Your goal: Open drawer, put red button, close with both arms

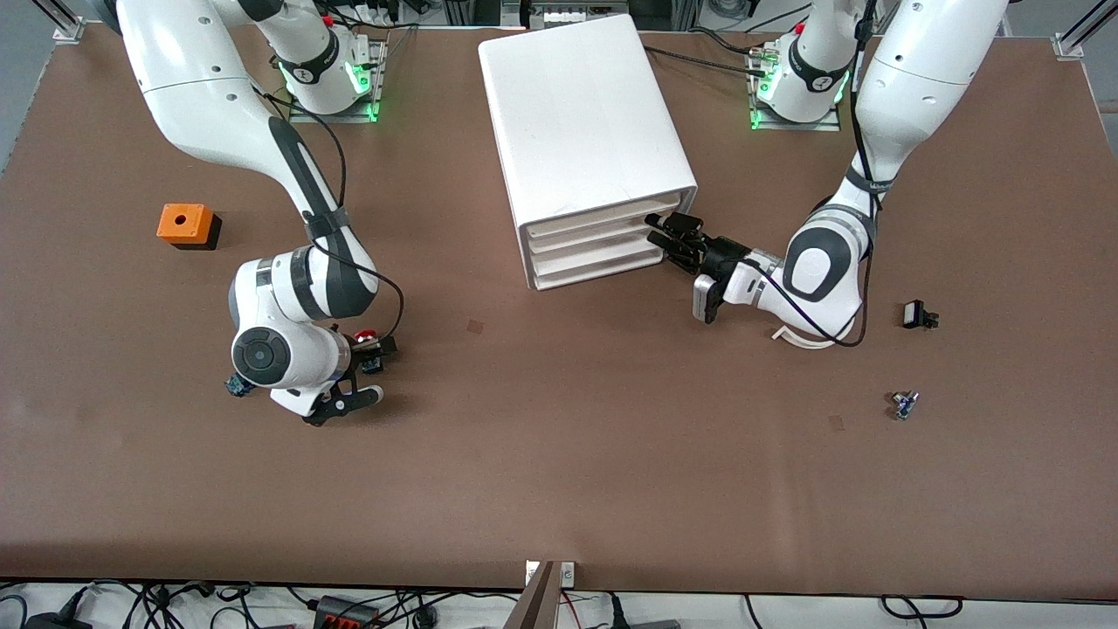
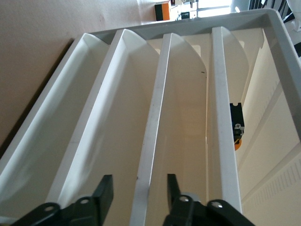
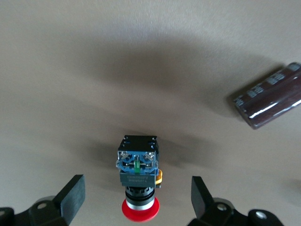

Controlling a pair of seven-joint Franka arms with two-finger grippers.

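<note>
- both grippers spread: left gripper (image 1: 665, 234) at the drawer (image 1: 603, 234) front, apparently straddling its edge.
- right gripper (image 1: 371, 371) low around the red button (image 1: 366, 335) on the surface (image 1: 559, 454).

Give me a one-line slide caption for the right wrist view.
Open right pincer straddles the red button lying on the table.

Glossy white plastic cabinet (image 1: 585, 131)

Glossy white arms (image 1: 218, 96) — black bands, cables
</note>
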